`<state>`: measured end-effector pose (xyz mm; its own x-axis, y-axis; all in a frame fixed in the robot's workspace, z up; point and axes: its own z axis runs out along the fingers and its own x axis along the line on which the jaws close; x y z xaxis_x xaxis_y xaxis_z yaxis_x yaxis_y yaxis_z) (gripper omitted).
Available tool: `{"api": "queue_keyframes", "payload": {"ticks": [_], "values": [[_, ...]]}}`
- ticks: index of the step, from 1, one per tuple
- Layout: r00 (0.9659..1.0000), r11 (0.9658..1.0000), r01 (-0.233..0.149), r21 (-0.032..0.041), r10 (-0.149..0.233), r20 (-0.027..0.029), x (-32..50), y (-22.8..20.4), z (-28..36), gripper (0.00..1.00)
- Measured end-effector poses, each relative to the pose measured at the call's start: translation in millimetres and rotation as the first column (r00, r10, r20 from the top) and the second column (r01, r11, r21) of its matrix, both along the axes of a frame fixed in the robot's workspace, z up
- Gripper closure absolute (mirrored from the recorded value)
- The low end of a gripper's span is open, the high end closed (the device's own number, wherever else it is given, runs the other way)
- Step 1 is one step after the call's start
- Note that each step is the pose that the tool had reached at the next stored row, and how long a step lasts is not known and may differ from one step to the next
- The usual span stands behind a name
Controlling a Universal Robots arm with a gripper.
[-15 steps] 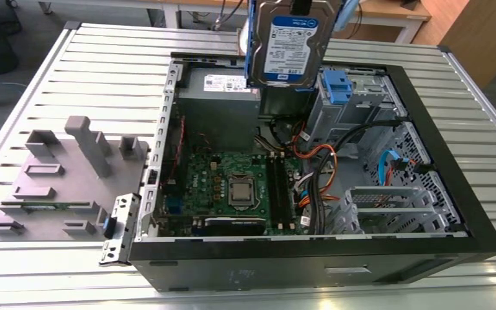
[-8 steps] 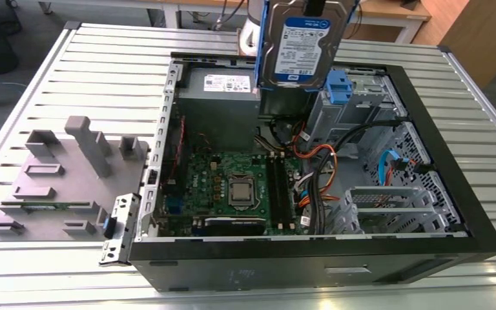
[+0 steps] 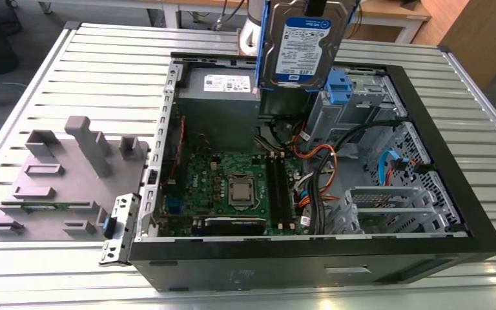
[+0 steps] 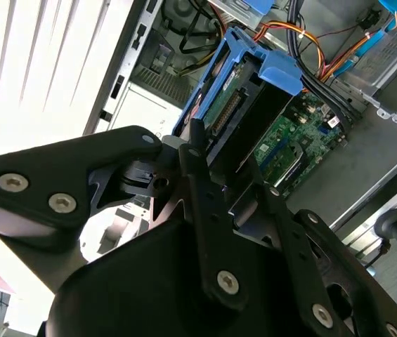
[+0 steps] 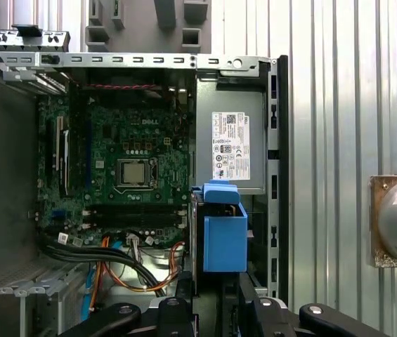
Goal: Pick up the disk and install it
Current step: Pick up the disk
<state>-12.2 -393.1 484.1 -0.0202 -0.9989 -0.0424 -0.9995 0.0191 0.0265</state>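
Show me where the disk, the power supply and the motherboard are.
disk (image 3: 304, 51), exterior view, on its white-and-blue label.
power supply (image 5: 230, 146), first wrist view, on its white sticker.
motherboard (image 3: 239, 190), exterior view, on the processor socket at its middle.

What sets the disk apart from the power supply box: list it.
The disk hangs upright above the computer case; the power supply box sits inside it. The disk wears a blue bracket; the box is bare grey. The disk's label is blue-and-white, the box's white. Both are rectangular.
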Motion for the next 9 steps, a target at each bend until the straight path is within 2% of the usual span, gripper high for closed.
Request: {"api": "queue_keyframes", "payload": {"ticks": [4, 9], "values": [[1.0, 1.0, 0.0, -0.0001, 0.0, 0.0, 0.0, -2.5, 0.0, 0.65], [1.0, 1.0, 0.0, 0.0, 0.0, 0.0, 0.0, -9.4, 0.0, 0.65]]}}
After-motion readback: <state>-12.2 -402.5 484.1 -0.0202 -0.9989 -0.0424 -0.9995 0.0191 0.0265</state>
